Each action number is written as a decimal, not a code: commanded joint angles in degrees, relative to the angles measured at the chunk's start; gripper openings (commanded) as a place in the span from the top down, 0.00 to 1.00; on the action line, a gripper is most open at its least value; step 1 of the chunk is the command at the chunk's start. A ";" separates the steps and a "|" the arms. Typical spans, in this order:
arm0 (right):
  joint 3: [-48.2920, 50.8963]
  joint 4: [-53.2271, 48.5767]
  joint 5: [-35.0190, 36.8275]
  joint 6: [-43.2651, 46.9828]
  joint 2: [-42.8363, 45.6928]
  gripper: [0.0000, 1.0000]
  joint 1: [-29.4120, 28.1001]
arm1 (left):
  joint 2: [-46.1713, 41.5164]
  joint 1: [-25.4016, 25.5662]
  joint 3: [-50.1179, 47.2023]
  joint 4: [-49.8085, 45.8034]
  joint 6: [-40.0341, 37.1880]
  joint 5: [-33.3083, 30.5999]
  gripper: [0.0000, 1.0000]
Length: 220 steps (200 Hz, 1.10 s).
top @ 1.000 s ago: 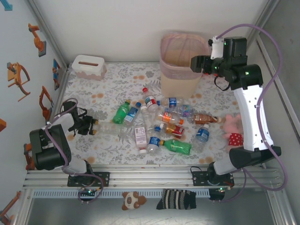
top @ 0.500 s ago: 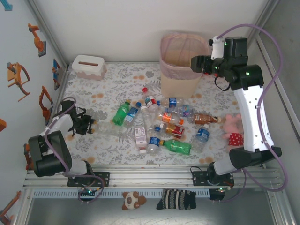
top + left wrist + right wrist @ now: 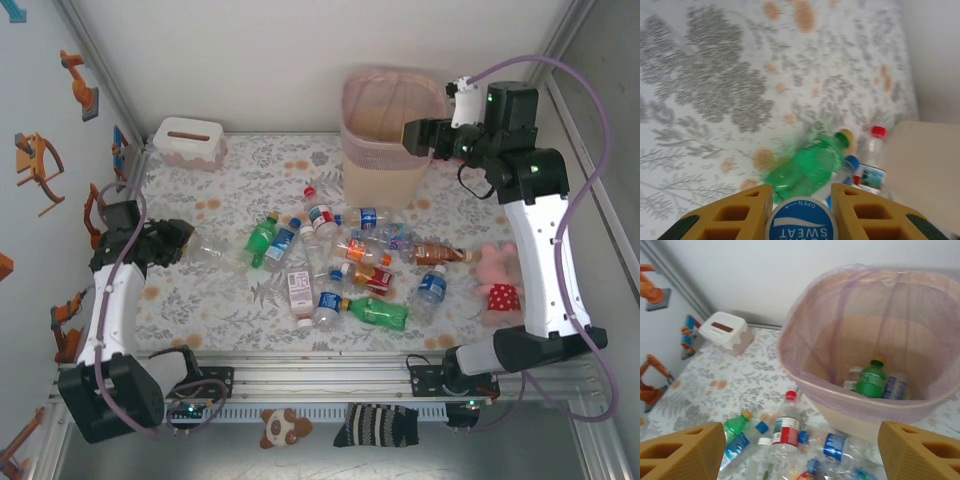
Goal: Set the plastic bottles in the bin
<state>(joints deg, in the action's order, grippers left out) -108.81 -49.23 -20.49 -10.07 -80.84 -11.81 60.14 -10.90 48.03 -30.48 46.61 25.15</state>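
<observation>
Left gripper (image 3: pixel 176 241): left side of the top view, well above the floral surface (image 3: pixel 220 190). Jaws are narrow and clamped on the cap end of a bottle.
Held bottle (image 3: pixel 215 256): clear plastic, sloping down away from the gripper, with its body reaching right toward the pile. In the left wrist view its blue-and-white cap (image 3: pixel 800 226) sits between the two yellow fingers (image 3: pixel 735 212). Whether it rests on the surface cannot be told.
Right gripper (image 3: pixel 412 135): upper right of the top view, at the bin's right rim. Jaws are spread wide, holding nothing and touching nothing.
Bin (image 3: pixel 352 112): upper centre, upright, with a liner in place. The right wrist view shows a green bottle (image 3: pixel 871 378) and clear ones at its bottom.
Loose bottles (image 3: pixel 345 262): scattered at frame centre, below the bin, lying on their sides.
Tissue box (image 3: pixel 188 142): upper left, well apart from the bottles.
</observation>
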 commanded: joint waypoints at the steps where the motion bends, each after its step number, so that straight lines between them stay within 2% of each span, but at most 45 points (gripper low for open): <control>1: 2.18 6.20 -7.70 -1.85 2.01 0.21 -0.40 | -4.11 0.16 1.01 7.04 -4.66 9.15 0.92; 41: 5.89 11.25 -15.09 -2.67 3.49 0.21 -1.30 | -8.35 2.62 3.78 15.07 -8.41 16.36 0.98; 90: 9.34 15.51 -21.82 -2.08 4.20 0.21 -5.05 | -9.66 12.13 11.19 16.38 -17.58 17.99 1.00; 184: 14.98 19.21 -24.95 4.92 4.99 0.17 -17.44 | -7.91 30.45 16.80 27.94 -25.68 24.39 1.00; 220: 19.17 22.78 -30.54 8.70 6.82 0.15 -20.69 | -5.94 35.55 19.10 30.59 -27.38 27.08 1.00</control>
<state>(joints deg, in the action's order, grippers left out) -91.70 -30.55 -45.89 -5.52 -76.86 -30.61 53.28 22.22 64.23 -4.64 22.65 48.58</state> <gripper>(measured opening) 0.838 0.297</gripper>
